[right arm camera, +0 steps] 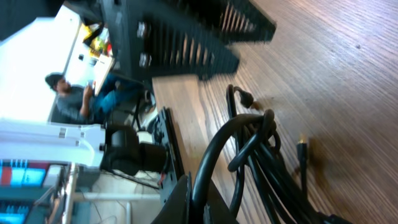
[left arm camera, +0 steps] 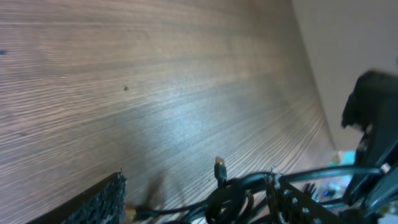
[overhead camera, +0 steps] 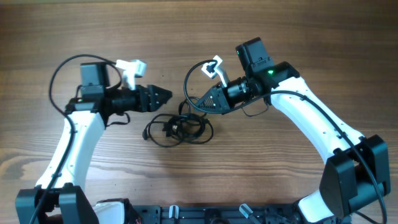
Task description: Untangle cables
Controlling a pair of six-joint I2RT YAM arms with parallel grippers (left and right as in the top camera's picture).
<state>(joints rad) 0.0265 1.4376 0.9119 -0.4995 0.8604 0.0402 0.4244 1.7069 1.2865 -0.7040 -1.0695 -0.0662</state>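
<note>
1. White arm links (overhead camera: 78, 140) with black joint housings (overhead camera: 93, 76) sit behind each end effector.
2. The left gripper (overhead camera: 168, 96) and right gripper (overhead camera: 192, 106) are black and tapered, with textured fingers (left arm camera: 102, 199).
3. White camera brackets (overhead camera: 132, 67) sit beside the wrists.
4. A green light (overhead camera: 270, 72) glows behind the right gripper.
5. Black wires (overhead camera: 58, 81) loop rearward.

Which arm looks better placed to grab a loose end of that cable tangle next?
Left, probably: the left gripper is open, empty and aimed at the cables, while the right gripper is shut on a loop, anchoring them.
</note>
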